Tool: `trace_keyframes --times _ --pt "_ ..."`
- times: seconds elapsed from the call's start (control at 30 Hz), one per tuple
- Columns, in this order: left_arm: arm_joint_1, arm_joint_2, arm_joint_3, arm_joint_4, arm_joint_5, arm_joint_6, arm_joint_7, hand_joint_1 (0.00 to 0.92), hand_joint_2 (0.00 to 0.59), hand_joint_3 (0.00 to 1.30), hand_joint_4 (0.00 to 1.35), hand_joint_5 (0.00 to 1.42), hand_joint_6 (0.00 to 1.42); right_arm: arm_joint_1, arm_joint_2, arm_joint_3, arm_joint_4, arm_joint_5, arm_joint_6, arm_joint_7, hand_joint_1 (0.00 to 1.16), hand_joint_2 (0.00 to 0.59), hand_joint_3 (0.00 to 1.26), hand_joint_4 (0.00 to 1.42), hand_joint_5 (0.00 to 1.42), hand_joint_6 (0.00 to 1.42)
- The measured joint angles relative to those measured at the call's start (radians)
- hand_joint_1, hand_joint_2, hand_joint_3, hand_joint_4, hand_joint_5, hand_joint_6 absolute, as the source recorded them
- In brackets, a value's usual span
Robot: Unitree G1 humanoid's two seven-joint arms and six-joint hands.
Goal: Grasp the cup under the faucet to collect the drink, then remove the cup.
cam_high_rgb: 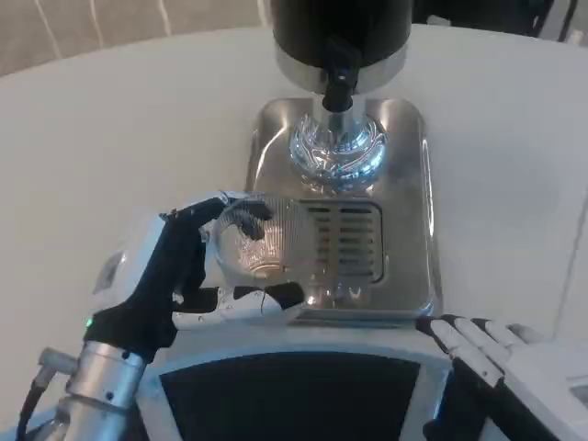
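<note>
The left hand (188, 276) pinches a ribbed clear glass cup (260, 237) between its fingers; just beyond it sits the shiny steel drip tray (409, 230) and black faucet (338, 78). The right hand (501, 354) rests flat, fingers together.

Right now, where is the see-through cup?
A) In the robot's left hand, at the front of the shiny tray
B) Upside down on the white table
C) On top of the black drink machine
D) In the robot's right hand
A. The left hand has its fingers wrapped around the clear cup over the front of the metal tray, while the right hand rests apart near the bottom edge.
</note>
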Motion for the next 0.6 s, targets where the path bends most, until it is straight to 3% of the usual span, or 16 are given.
trace_keyframes --times 0.17,0.6 --pt "-0.104 -0.015 -0.042 0.132 0.032 0.000 0.061 0.602 0.000 0.96 1.15 1.42 1.42 0.005 0.001 -0.042 0.000 0.028 -0.020 0.013 0.20 0.532 0.00 0.00 0.00 0.00" --pt "-0.298 -0.068 -0.151 0.383 0.060 -0.007 0.166 0.606 0.000 0.96 1.15 1.42 1.42 0.007 0.001 -0.097 0.000 0.078 -0.033 0.038 0.20 0.532 0.00 0.00 0.00 0.00"
